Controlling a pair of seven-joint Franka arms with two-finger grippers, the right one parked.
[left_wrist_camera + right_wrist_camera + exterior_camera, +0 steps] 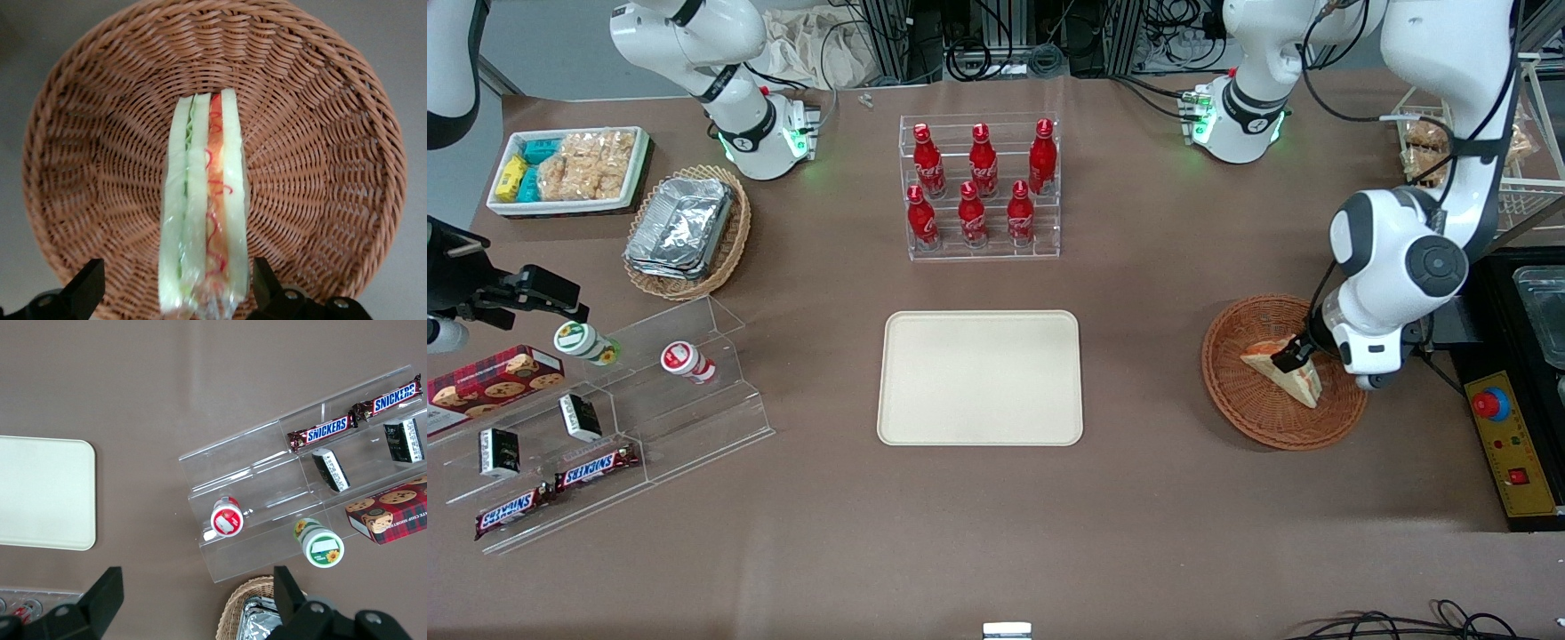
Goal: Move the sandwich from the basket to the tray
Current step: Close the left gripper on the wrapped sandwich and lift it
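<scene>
While sitting low over the round reddish-brown woven wicker basket [1282, 372] near the working arm's end of the table, the left arm's black two-finger gripper [1294, 353] straddles the small triangular wedge sandwich [1286, 368], cream bread with orange-red and green filling. Fingers [85, 287] spread wide, one on each side of the wedge in the wrist view, one bread face close to a pad and a gap at the other, so released and not clamping yet. Sandwich stands on edge in the basket's middle, filling layers [207, 200] facing up at the wrist camera, which probably explains the approach: bread faces line up with the pads for a flat squeeze. Wrapped in clear film by the look of it, so likely a bit slippery and squashy; gentle close needed. Flat cream-beige rectangular tray [980, 377] waits at the table's centre, bare, well apart from the basket. Transfer not started; looks like closing, lifting, then carrying sideways to the tray.
</scene>
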